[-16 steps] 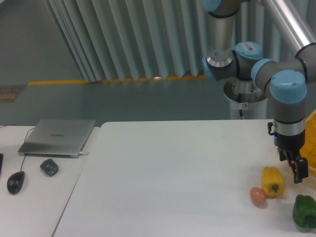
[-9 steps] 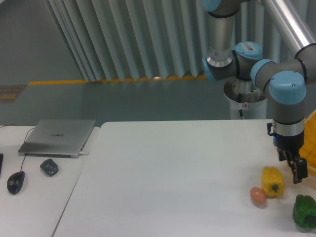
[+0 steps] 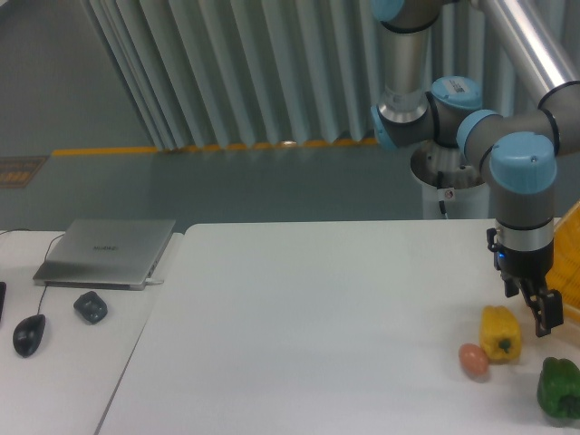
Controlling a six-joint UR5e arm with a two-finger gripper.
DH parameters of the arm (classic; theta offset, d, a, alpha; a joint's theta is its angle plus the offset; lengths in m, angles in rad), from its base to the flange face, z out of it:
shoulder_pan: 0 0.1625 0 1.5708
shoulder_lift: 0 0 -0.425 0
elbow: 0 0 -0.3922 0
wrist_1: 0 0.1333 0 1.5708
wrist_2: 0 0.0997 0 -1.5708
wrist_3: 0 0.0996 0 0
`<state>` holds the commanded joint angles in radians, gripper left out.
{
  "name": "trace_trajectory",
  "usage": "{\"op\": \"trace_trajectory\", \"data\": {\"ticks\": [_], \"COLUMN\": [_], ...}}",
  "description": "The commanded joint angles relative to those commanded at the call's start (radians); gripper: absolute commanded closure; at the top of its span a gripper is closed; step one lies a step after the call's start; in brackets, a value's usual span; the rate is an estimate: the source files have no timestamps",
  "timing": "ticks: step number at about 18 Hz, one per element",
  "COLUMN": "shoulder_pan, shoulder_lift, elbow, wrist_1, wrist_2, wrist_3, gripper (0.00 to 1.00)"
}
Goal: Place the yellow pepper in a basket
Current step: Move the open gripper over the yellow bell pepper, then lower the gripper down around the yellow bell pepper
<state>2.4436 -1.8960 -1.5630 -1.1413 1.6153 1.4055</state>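
Note:
The yellow pepper (image 3: 500, 333) lies on its side on the white table near its right end. My gripper (image 3: 540, 309) hangs from the blue-capped wrist well above and to the right of the pepper, not around it. Its dark fingers (image 3: 547, 315) point down and look spread, with nothing between them. Only a yellow-orange sliver of the basket (image 3: 573, 249) shows at the right edge of the view, behind the gripper.
A small orange-brown egg-shaped object (image 3: 473, 360) lies against the pepper's lower left. A green pepper (image 3: 559, 389) sits at the front right corner. A laptop (image 3: 107, 251), a mouse (image 3: 28, 334) and a dark small item (image 3: 90, 306) lie on the left desk.
The gripper and wrist have crept a few pixels to the left and slightly down. The peppers and the egg-shaped object have not moved.

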Motion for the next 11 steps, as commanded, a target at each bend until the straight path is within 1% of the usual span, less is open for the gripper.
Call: {"op": "trace_trajectory", "data": {"ticks": [1, 3, 4, 8, 11], "shoulder_pan": [0.006, 0.012, 0.012, 0.009, 0.009], "shoulder_lift": [0.002, 0.003, 0.003, 0.009, 0.011], "elbow": [-0.014, -0.031, -0.031, -0.013, -0.011], "wrist_1": [0.005, 0.073, 0.087, 0.084, 0.081], "wrist_2": [-0.003, -0.008, -0.009, -0.003, -0.009], "wrist_3": [-0.052, -0.120, -0.167, -0.471, -0.542], "gripper": [0.00, 0.00, 0.00, 0.00, 0.00]}}
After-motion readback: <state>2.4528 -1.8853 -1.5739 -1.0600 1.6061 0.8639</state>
